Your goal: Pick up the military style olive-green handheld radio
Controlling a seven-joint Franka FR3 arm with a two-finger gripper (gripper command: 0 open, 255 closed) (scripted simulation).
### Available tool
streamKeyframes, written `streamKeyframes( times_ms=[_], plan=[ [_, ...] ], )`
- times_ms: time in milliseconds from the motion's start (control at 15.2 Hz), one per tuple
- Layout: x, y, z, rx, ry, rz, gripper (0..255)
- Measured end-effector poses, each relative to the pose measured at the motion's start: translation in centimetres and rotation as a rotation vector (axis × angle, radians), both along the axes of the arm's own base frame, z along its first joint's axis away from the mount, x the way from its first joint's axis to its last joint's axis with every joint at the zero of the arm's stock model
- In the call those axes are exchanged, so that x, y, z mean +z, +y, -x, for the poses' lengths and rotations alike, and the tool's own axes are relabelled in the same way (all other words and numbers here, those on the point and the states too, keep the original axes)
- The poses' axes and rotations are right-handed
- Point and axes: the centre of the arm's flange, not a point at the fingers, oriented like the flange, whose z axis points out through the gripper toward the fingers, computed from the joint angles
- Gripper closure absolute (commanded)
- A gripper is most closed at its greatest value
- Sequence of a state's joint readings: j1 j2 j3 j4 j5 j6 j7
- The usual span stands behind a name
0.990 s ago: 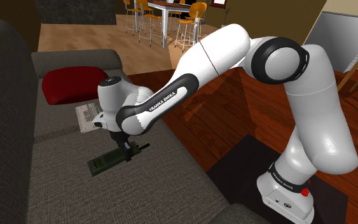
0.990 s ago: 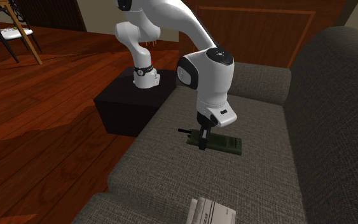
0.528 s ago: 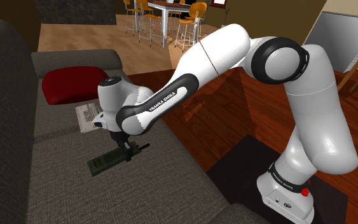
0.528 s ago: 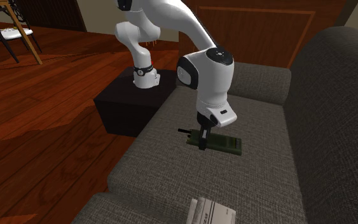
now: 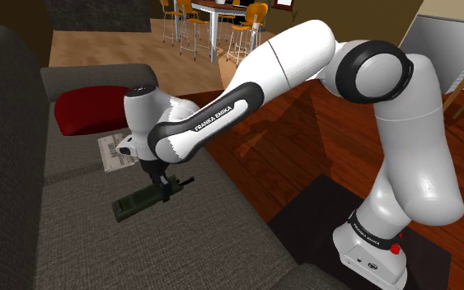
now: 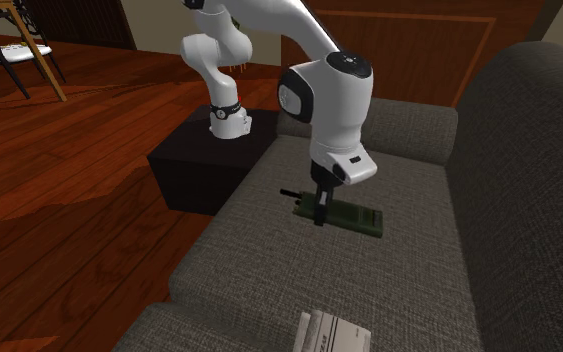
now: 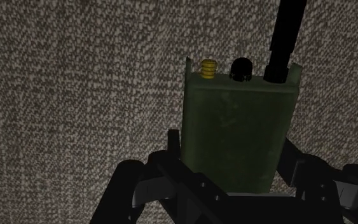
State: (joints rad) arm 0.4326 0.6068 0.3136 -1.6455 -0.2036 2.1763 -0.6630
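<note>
Wrist view: the all-black two-finger gripper point(image 7: 230, 151) is clamped on the olive-green box-shaped handheld radio point(image 7: 238, 124), one finger against each long side of its body. Beyond the fingers, the radio's end carries a brass-yellow knob point(image 7: 207, 67), a black knob point(image 7: 241, 69) and a black stub antenna point(image 7: 287, 38). Grey woven fabric lies behind.

Shoulder view: the radio point(image 5: 139, 203) is over the seat of the dark grey fabric sofa point(image 5: 197, 255), roughly midway between backrest and front edge, with its antenna end towards the front edge. The gripper point(image 5: 164, 188) comes onto it from above. A white folded paper point(image 5: 113, 153) and a dark red cushion point(image 5: 94, 109) lie further along the seat, well apart from the radio.

Second exterior view: the gripper point(image 6: 319, 212) sits nearer the antenna end of the radio point(image 6: 357, 218) than the other end. I cannot tell whether the body rests on the seat point(image 6: 269, 270) or hangs just clear of it.

Step in hand (judgement): the grasp is made and the lift is at its very start.

Next move calls for a straight upward rise with the clamp kept firm. The hold is off-centre, so the long free end may sag or pivot between the fingers — go slowly.
</note>
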Motion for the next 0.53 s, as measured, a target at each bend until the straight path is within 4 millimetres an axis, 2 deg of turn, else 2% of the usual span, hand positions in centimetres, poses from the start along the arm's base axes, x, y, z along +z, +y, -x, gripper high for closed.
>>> streamKeyframes(
  times_ms=[528],
  plan=[
    [4.0, 0.0, 0.1, 0.0, 0.0, 0.0, 255]
  ],
)
